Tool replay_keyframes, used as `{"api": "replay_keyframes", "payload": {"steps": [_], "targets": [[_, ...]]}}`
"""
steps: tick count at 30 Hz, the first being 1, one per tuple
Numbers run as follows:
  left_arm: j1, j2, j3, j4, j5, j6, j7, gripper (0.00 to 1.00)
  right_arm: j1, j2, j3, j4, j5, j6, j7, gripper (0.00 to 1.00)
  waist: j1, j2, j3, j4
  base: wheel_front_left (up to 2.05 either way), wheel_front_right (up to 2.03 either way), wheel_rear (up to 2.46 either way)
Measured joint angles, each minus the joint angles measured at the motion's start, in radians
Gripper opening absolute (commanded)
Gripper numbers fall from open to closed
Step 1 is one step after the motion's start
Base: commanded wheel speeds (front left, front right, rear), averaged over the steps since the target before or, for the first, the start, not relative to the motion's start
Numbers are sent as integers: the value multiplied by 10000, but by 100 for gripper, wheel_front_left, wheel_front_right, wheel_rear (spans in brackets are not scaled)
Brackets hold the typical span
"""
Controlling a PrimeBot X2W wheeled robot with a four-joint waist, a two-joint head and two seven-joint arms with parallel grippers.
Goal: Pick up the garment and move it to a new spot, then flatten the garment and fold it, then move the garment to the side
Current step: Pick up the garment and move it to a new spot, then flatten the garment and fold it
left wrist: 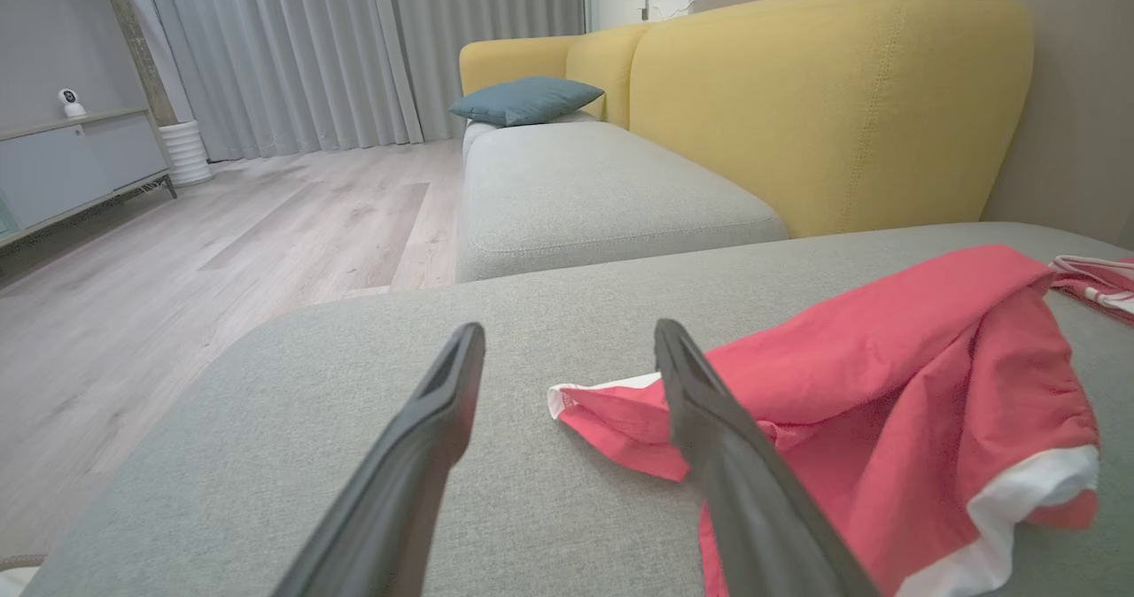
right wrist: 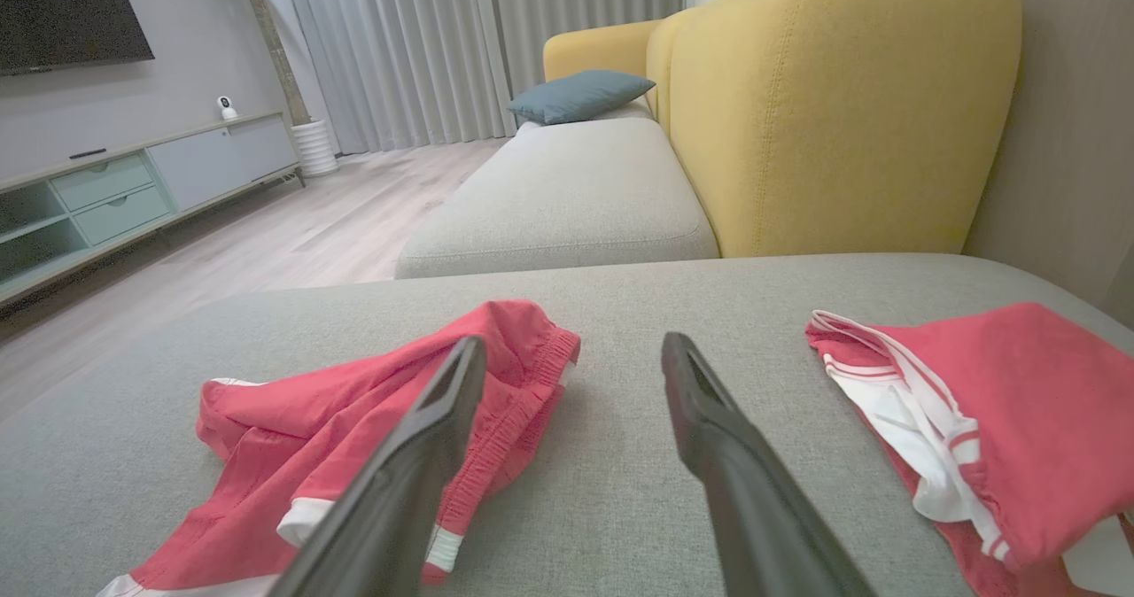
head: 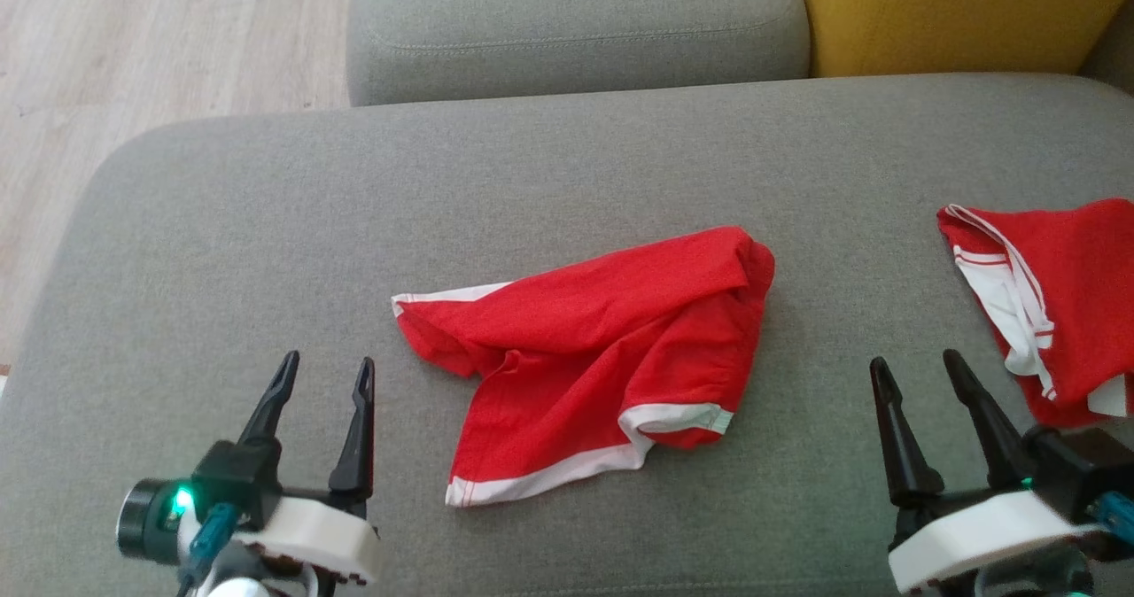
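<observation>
The garment, red with white trim, lies crumpled near the middle of the grey sofa seat, a little toward the near edge, and neither gripper touches it. Its cloth is bunched and lapped over itself. One white-edged corner points toward the seat's left edge and a white hem is turned up on the near side, so it looks dropped rather than laid out. I judge that the first step, picking it up, is not yet begun.

Toward the near left corner the left gripper hovers low over bare seat, its fingers spread apart and empty, pointing at the far edge. In the left wrist view the garment's white-edged corner lies just beside one finger, so that corner is probably the easiest hold.

Toward the near right corner the right gripper stands the same way, fingers apart with nothing between them and bare seat ahead. The two flank the garment, which suits a two-armed lift.

At the seat's right edge a second red garment with white stripes lies well apart from the first, likely set aside there. It is near the right gripper, so a careless reach could snag it.
</observation>
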Motion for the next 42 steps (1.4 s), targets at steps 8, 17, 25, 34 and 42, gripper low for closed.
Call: {"api": "replay_keyframes", "payload": {"steps": [8,17,25,34,42], "targets": [[0,67,-10,52,6,75,0,100,102,0,17,-50,0,0,88,100,0,0,-15,10,0,0,0],[-5,69,-33,56,27,88,0,100,102,0,33,-52,0,0,125,100,0,0,10,40,0,0,0],[-117,63,-67,19,52,173,0,100,94,-42,755,635,368,0,1269,100,0,0,265,143,0,0,0],[-1067,-144,-278,-4,198,136,-58,100,-1127,-660,1787,2311,953,0,1333,100,0,0,1119,450,0,0,0],[-1405,-320,-380,345,257,-100,-121,100,-2285,-1003,2418,3565,1507,0,1034,100,0,0,1934,755,0,0,0]]}}
